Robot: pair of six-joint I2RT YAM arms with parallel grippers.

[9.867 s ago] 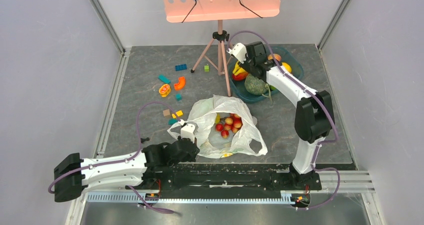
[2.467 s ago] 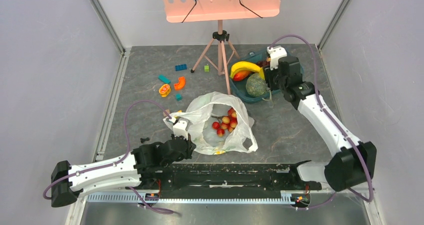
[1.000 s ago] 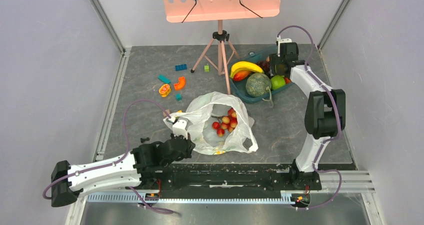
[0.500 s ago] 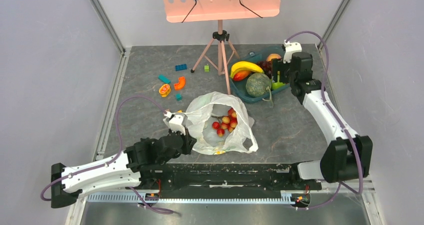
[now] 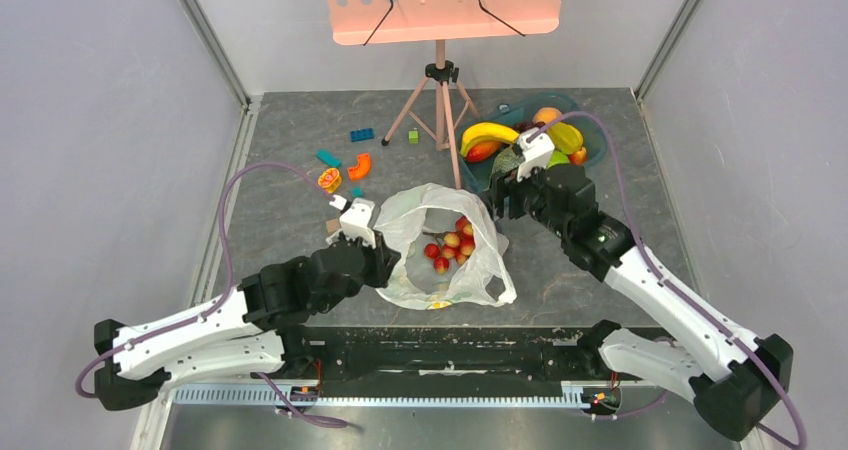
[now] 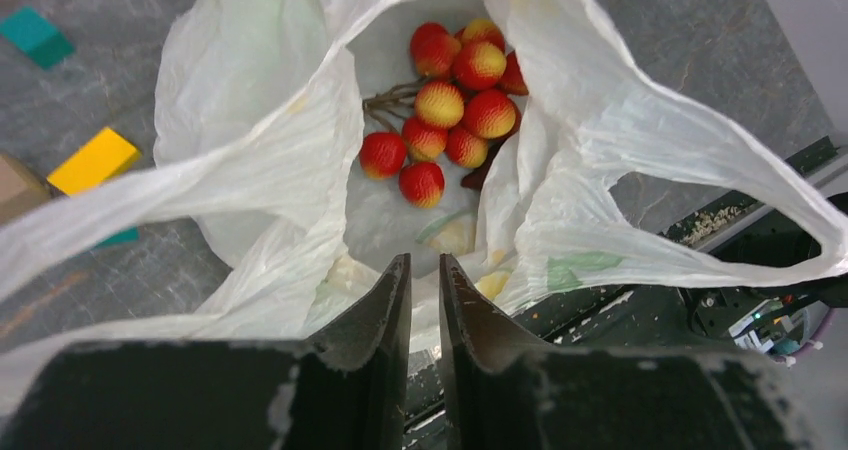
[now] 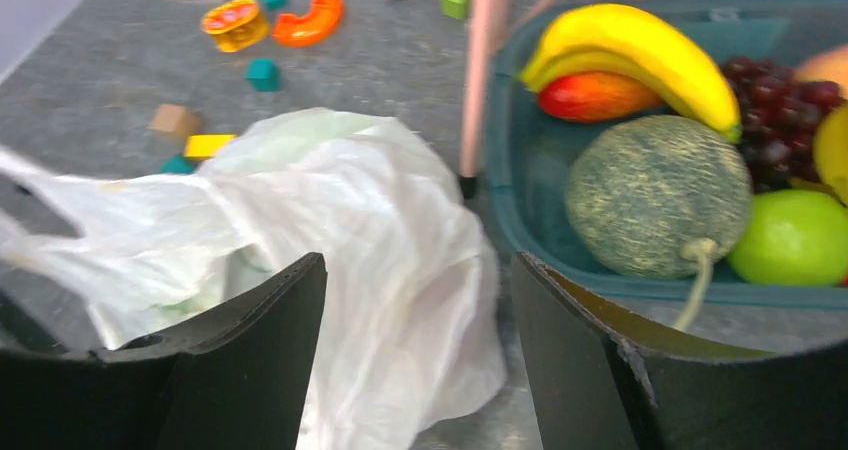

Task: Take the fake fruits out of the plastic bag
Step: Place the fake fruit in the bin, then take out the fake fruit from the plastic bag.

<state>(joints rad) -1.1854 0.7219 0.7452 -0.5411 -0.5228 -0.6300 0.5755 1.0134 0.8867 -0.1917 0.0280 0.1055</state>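
At the near edge of the worktop the left arm is raised, its forearm angled toward the far right. The left tool (image 6: 425, 260) sits at the near-left rim of the plastic bag (image 6: 600, 150) and looks straight into its mouth. Its fingers are parted by only a narrow slit, with no film visibly caught between them. Inside the open mouth lies the cluster of red-pink balls (image 6: 450, 100), its long axis running from near-left to far-right and its stems toward the left. The cluster's far end lies nearest the right tool (image 7: 418, 265), which hangs over the bag's far-right rim, spread wide and empty. The right arm is stretched diagonally in from its base at the near right. From that wrist the cluster is hidden under a fold of film, so the reach would likely go down and toward the near-left. Beyond, the banana bunch (image 7: 640, 45) already rests in the teal bin (image 7: 530, 170) beside the melon (image 7: 655, 195).
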